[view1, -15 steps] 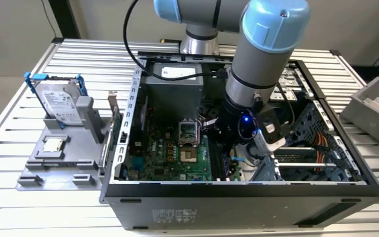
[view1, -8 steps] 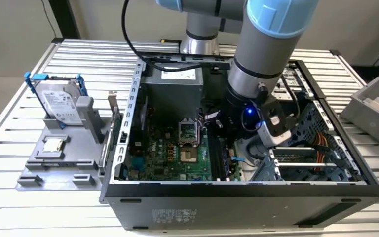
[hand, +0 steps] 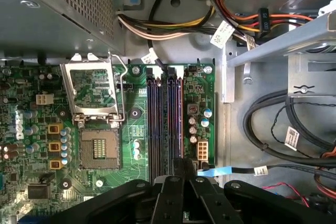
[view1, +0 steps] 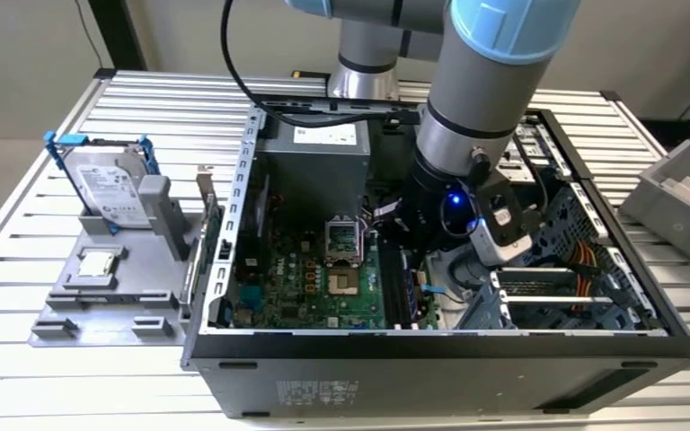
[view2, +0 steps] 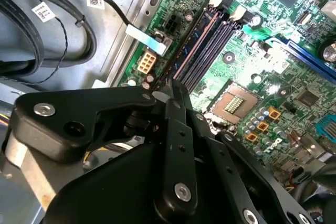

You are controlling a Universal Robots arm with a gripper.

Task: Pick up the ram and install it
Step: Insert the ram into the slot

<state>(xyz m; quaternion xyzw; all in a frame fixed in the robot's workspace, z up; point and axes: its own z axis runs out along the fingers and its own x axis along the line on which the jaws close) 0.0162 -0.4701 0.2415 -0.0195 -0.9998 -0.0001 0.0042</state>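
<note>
One robot arm reaches down into the open computer case [view1: 441, 350] on the slatted tabletop [view1: 33, 395], its gripper [hand: 178, 174] poised directly over the motherboard's [hand: 105, 119] long black memory slots [hand: 155, 124]. The fingers [view2: 176, 103] are nearly closed on the ram [hand: 165, 119], a thin dark stick that stands on edge in line with the slots, beside the empty processor socket [hand: 97, 150]. Outside the case, toward the tabletop's edge on the exterior view's left, a grey fixture [view1: 118, 296] carries the hard drive [view1: 111, 189] in its blue bracket and a small square chip [view1: 97, 263].
</note>
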